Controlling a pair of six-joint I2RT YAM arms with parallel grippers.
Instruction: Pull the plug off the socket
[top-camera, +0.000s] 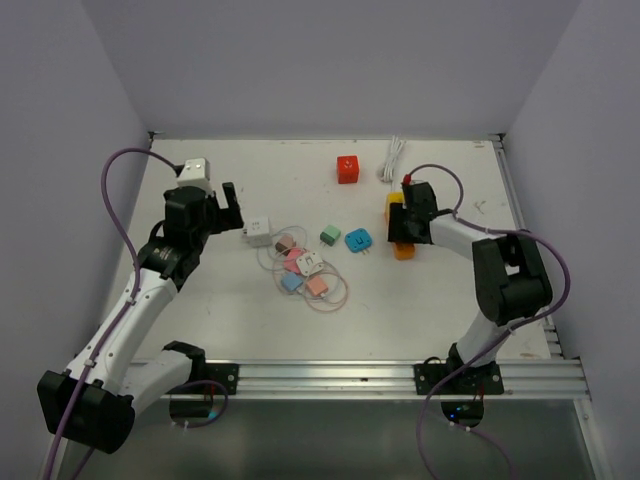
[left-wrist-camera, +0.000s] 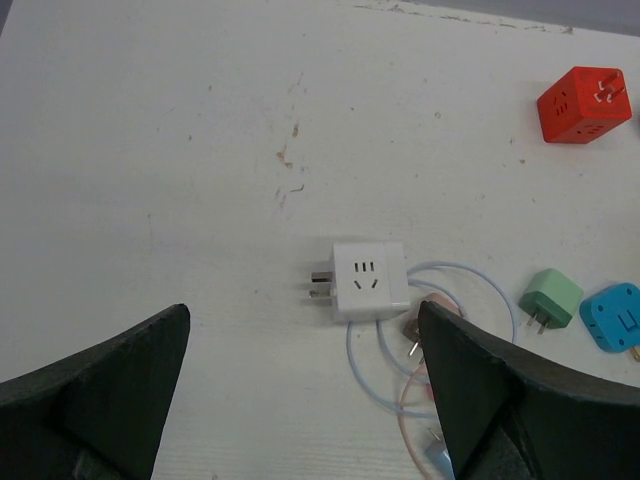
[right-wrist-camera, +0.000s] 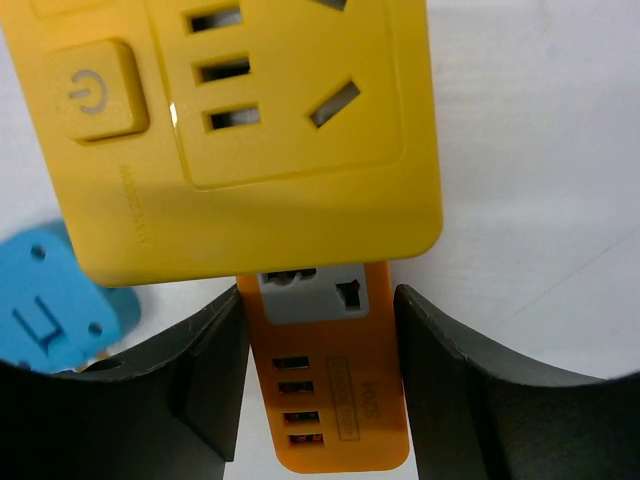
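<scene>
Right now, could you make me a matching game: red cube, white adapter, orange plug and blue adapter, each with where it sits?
Things:
1 red cube
2 white adapter
3 orange plug
4 blue adapter

Places:
A flanked by the right gripper, against the yellow socket
B just ahead of the open left gripper
C alone toward the back of the table
D beside the green adapter

Pairs: 1-C, 2-B, 3-A, 4-D.

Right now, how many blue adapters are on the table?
2. A bright blue adapter lies just right of the green adapter; a pale blue adapter lies just left of the salmon-pink adapter, nearer the arms. More could be hidden in that cluster.
</scene>
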